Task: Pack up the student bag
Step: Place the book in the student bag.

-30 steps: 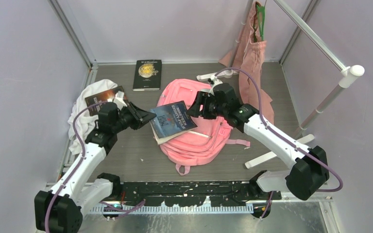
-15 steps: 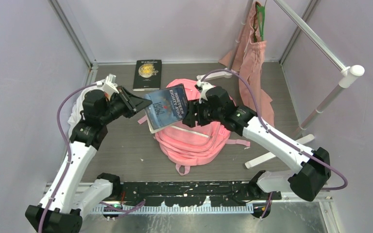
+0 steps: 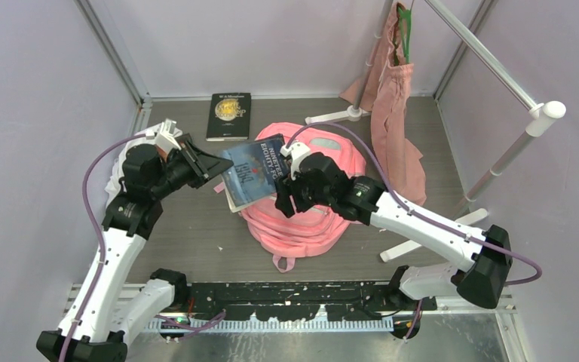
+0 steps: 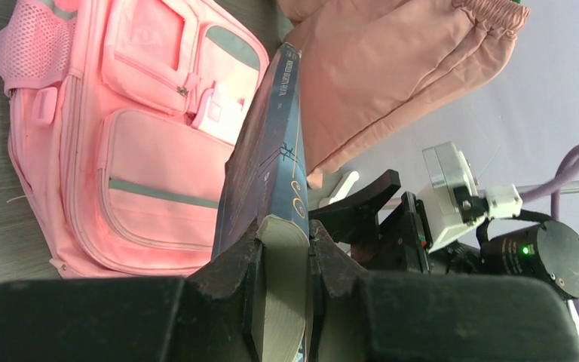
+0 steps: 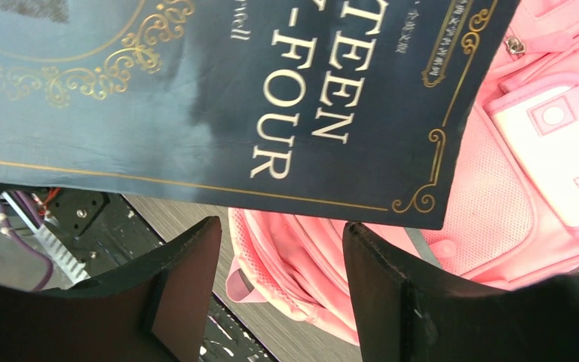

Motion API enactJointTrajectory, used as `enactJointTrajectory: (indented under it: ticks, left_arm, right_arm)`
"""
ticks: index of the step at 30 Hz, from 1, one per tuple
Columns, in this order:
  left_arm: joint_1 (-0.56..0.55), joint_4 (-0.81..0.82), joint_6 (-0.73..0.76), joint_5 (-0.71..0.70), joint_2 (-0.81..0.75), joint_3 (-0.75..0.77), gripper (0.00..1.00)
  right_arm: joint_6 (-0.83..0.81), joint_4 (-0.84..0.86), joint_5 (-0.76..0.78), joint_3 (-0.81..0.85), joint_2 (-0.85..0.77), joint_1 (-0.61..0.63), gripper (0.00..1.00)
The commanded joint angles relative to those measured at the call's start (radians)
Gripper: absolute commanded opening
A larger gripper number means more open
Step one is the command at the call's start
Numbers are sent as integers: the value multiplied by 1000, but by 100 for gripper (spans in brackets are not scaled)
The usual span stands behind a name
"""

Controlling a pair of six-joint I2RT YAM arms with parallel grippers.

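Clamping a dark blue book (image 3: 252,172) by its page edge, the left gripper (image 4: 283,241) holds it out ahead of its fingers. The pink student bag (image 3: 301,222) lies flat on the table beyond and beneath them. The right gripper (image 5: 275,234) hovers with fingers spread wide and nothing between them, the book's cover just past their tips and the bag's mesh side behind it.

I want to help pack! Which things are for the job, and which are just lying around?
For the job: student bag, blue book held by the left gripper.
Just lying about for now: black book, hanging pink tote, white rack.
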Motion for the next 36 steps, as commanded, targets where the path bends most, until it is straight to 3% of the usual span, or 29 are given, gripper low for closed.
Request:
enactJointTrajectory:
  ticks: [1, 11, 20, 28, 36]
  left_arm:
    - [-3, 72, 14, 11, -35, 80, 0]
    - [-3, -73, 61, -48, -24, 100, 0]
    - [1, -261, 67, -100, -115, 140, 0]
    - [1, -538, 131, -345, -169, 229, 0]
    - [1, -660, 231, -487, -102, 334, 0]
  right_arm:
    - [-60, 20, 89, 13, -8, 50, 66]
    - [-88, 22, 160, -1, 38, 107, 66]
    - [-128, 1, 205, -18, 81, 128, 67]
    - [-195, 14, 183, -75, 113, 224, 66]
    - [-152, 126, 165, -128, 194, 233, 65]
